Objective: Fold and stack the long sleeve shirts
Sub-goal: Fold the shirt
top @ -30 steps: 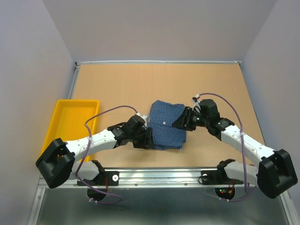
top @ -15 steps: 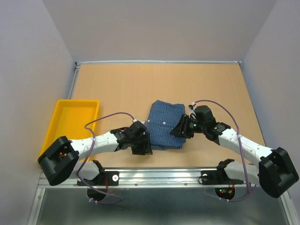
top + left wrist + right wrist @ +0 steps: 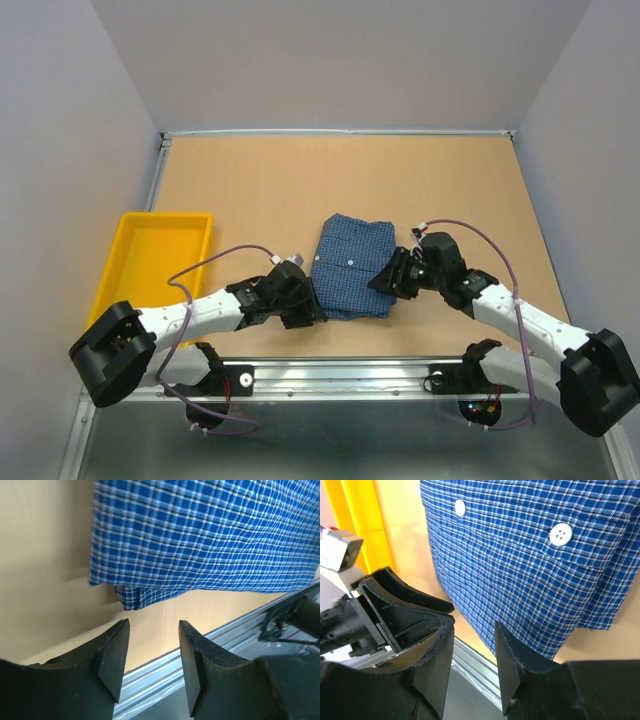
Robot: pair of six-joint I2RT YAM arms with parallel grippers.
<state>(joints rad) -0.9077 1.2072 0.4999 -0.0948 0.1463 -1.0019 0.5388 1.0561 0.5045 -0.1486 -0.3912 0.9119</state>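
Observation:
One blue finely checked long sleeve shirt [image 3: 352,262] lies folded into a compact rectangle on the table, placket and white buttons facing up. My left gripper [image 3: 306,306] is at its near left corner, open and empty. In the left wrist view the left gripper [image 3: 152,625] hovers over bare table just short of the shirt's [image 3: 200,535] folded edge. My right gripper [image 3: 386,280] is at the near right corner, open and empty. In the right wrist view the right gripper [image 3: 474,625] is just above the shirt's [image 3: 520,555] edge, with the left gripper [image 3: 395,615] opposite.
A yellow tray [image 3: 150,262] stands at the table's left edge and also shows in the right wrist view [image 3: 360,525]. A metal rail [image 3: 340,372] runs along the near edge, close below both grippers. The wooden table [image 3: 300,180] stretches beyond the shirt.
Both grippers have drawn back a little toward the near edge, the left one still at the shirt's corner. The shirt's near edge lies about as before.

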